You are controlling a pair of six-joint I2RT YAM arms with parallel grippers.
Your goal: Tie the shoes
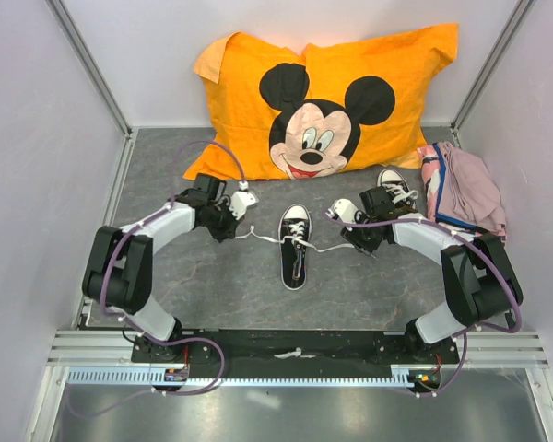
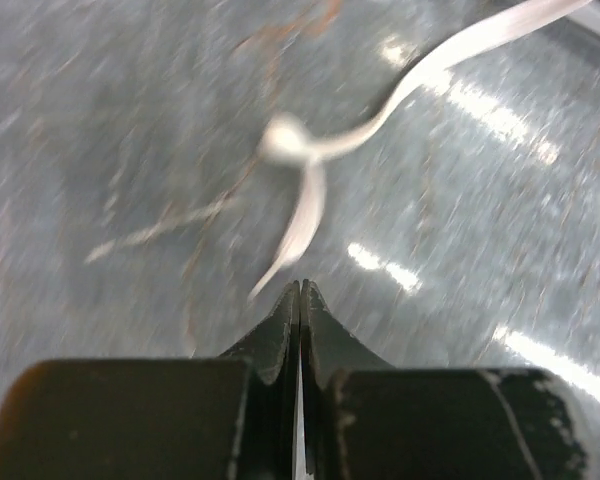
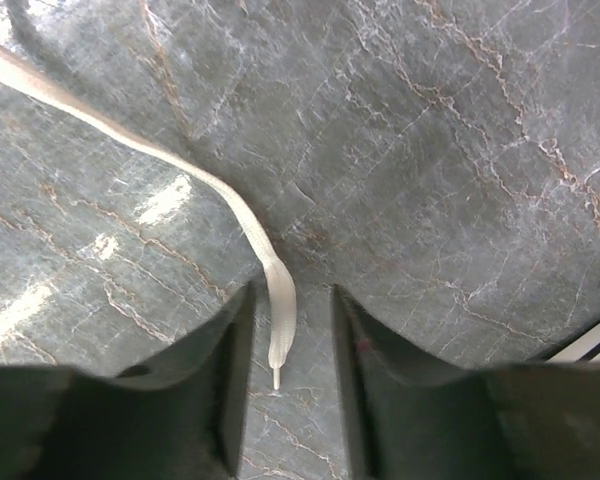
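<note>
One black sneaker [image 1: 295, 247] with a white toe cap lies mid-table, its white laces trailing out to both sides. The second sneaker [image 1: 396, 187] lies behind my right arm. My left gripper [image 1: 232, 218] is left of the middle shoe. In the left wrist view it [image 2: 300, 287] is shut and empty, and a knotted lace [image 2: 288, 140] lies blurred on the floor just ahead of its tips. My right gripper [image 1: 355, 232] is right of the shoe. In the right wrist view it [image 3: 291, 300] is open, with the end of the other lace [image 3: 276, 330] lying between its fingers, untouched.
An orange Mickey Mouse pillow [image 1: 323, 101] leans against the back wall. A pile of pink cloth [image 1: 465, 189] sits at the right, close to the second sneaker. White walls enclose the grey marbled table [image 1: 212, 295] on three sides.
</note>
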